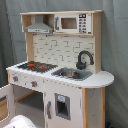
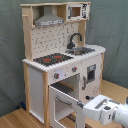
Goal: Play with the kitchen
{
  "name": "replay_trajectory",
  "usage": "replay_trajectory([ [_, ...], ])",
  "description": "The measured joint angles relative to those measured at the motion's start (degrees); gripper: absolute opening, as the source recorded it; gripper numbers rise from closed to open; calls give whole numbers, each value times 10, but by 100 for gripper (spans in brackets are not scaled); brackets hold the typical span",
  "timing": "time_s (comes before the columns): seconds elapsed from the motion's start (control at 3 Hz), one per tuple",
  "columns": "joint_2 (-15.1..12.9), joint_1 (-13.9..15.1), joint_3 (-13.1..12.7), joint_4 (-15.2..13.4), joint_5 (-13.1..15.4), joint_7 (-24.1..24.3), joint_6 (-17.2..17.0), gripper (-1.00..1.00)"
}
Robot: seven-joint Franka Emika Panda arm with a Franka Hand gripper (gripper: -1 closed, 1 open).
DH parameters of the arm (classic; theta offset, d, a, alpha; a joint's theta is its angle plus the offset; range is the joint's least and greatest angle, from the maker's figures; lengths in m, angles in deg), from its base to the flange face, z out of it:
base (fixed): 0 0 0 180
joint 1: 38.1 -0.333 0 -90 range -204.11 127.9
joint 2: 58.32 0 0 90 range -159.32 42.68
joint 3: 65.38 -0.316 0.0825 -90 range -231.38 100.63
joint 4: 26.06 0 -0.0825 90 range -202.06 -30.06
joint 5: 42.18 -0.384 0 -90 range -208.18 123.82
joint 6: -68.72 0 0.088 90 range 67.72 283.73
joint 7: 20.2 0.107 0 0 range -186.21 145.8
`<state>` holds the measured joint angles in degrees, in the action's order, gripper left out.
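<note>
The kitchen [image 2: 62, 60] stands on the wooden floor, oven door [image 2: 65, 102] swung open. The arm [image 2: 107, 110] sits just beside that door's free edge, at the second exterior view's lower right; I cannot tell the fingers' state.

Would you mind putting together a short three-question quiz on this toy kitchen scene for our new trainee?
1. True or false: in the second exterior view, the oven door under the hob is shut.
2. In the first exterior view, on which side of the hob does the black faucet stand? A) the first exterior view's left B) the first exterior view's right
3. What grey part hangs above the hob in both exterior views?

Key
1. False: it hangs open, with the robot arm close beside it.
2. B, over the sink.
3. The hood.
</note>
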<state>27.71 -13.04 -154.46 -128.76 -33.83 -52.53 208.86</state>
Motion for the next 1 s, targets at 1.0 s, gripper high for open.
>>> replay_trajectory([
  [1.0,2,76,-43,84,60,187,3,100],
])
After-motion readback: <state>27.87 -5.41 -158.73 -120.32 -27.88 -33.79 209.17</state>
